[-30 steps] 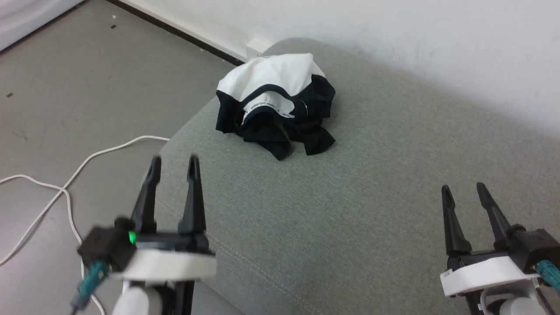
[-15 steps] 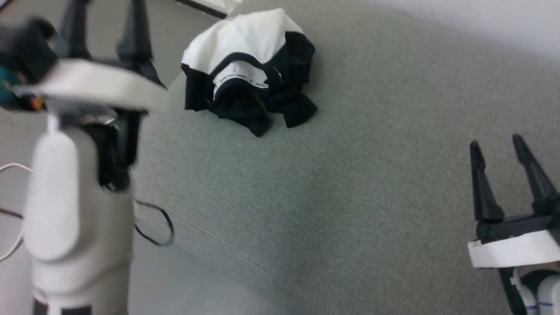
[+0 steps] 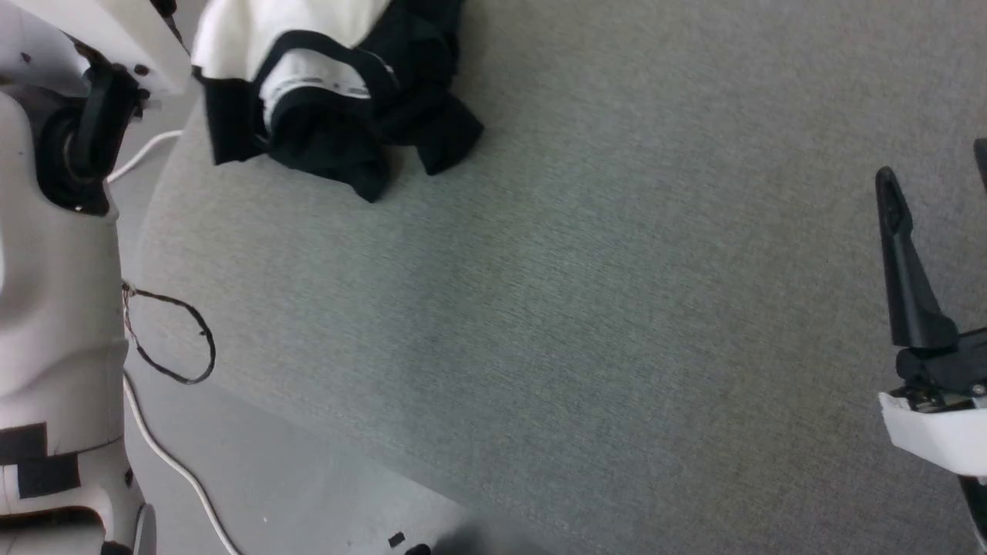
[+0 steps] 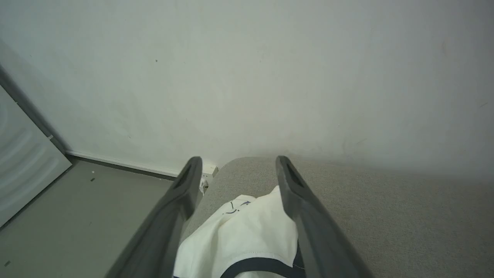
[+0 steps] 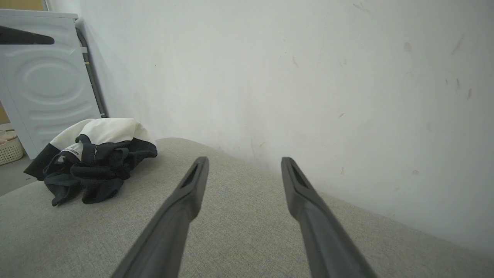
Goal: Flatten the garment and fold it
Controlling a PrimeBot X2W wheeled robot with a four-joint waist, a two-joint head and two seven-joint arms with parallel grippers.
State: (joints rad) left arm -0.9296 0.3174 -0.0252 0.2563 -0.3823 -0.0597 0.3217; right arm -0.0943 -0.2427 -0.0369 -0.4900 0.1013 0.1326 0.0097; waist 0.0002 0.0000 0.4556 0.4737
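Currently the garment (image 3: pixel 331 100) sits as a crumpled heap at the far left of the grey upholstered bench (image 3: pixel 586 308), close to its rounded edge. White body panel bunched on top; black sleeves and collar trim tangled beneath and spilling toward the near side; printed neck tape shows among the folds. Nothing flattened yet. Judged light, limp, soft knit: it will drape and drag rather than slide as one piece, and may cling to the bench fabric. Best hold looks like a single layer at an exposed edge, such as a black sleeve tip on the near side, pinched thin so several layers don't come up together. Left gripper (image 4: pixel 237 160) hangs over the heap, jaws spread wide and empty, contact not evident. Right gripper (image 5: pixel 245 160) is well apart over bare bench, likewise spread and empty
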